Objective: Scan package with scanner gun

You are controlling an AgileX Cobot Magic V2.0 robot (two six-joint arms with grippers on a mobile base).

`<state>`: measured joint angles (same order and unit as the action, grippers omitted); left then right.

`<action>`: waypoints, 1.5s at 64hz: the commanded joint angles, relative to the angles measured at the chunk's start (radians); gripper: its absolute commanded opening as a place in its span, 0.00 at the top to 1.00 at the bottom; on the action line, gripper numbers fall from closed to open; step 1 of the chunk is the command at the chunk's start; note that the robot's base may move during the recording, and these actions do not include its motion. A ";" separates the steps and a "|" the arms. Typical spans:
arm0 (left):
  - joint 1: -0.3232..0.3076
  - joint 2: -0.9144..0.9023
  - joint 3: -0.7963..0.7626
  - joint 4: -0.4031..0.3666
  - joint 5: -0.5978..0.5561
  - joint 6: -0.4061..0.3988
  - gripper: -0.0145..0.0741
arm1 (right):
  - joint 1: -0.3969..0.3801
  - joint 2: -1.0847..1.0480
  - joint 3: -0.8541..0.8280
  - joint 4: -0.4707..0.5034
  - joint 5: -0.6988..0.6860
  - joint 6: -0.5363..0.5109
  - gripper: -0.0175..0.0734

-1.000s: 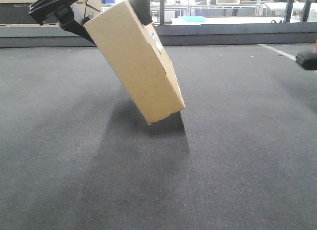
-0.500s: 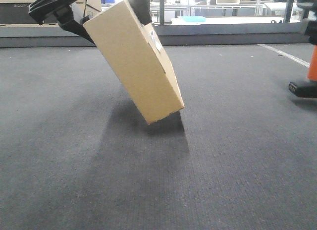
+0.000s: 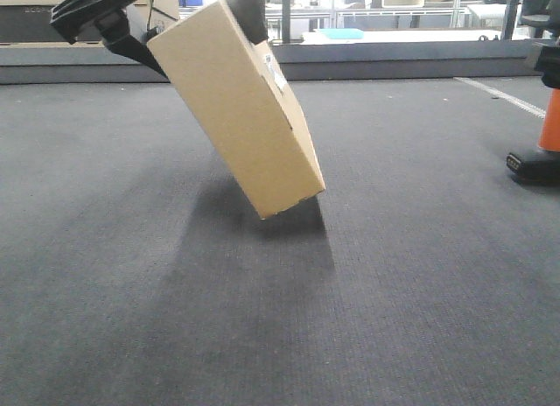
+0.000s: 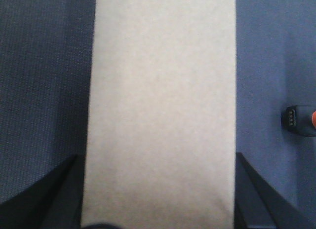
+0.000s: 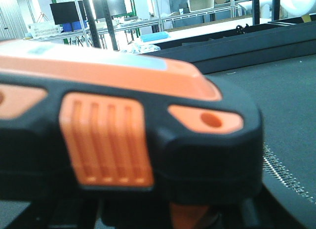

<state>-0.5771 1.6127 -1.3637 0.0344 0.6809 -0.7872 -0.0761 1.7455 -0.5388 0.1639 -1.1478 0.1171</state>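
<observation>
The package (image 3: pixel 238 113), a tan oblong box, hangs tilted above the dark mat with its low corner just off the surface. A small white label (image 3: pixel 276 73) shows on its right face. My left gripper (image 3: pixel 201 40) is shut on its upper end. In the left wrist view the package (image 4: pixel 160 105) fills the space between the two black fingers (image 4: pixel 52 192). The scanner gun (image 3: pixel 541 148) stands at the right edge, orange handle up and black foot low. Its black and orange head (image 5: pixel 133 135) fills the right wrist view. My right gripper (image 3: pixel 548 56) holds it, fingers mostly hidden.
The dark grey mat (image 3: pixel 280 318) spreads across the whole foreground. A raised grey ledge (image 3: pixel 394 60) runs along the back, with racks and a white bench behind it. A white line (image 3: pixel 499 93) crosses the mat at the far right.
The scanner gun has come down at the right edge, its foot dropping from mid-height to just above the mat. The package and left gripper have stayed put.
</observation>
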 commanded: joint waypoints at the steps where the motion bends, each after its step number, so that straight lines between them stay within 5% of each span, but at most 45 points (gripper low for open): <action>1: -0.003 -0.017 -0.007 0.002 -0.015 0.002 0.96 | 0.000 -0.004 -0.007 -0.007 -0.070 0.005 0.90; 21: -0.003 -0.017 -0.007 0.002 -0.015 0.002 0.96 | 0.000 -0.002 -0.007 -0.007 -0.073 0.023 0.35; 30: -0.003 -0.017 -0.007 0.002 -0.015 0.002 0.96 | 0.000 -0.002 -0.007 -0.007 -0.073 0.025 0.18; 83: -0.003 -0.017 -0.007 0.002 -0.013 0.037 0.96 | 0.000 -0.083 0.197 -0.065 -0.073 0.025 0.19; 96: 0.020 -0.040 -0.007 0.002 0.040 0.133 0.96 | 0.000 -0.201 0.265 -0.066 -0.073 0.025 0.19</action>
<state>-0.5733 1.6068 -1.3637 0.0365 0.6977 -0.6998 -0.0761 1.5934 -0.2974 0.1038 -1.1964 0.1418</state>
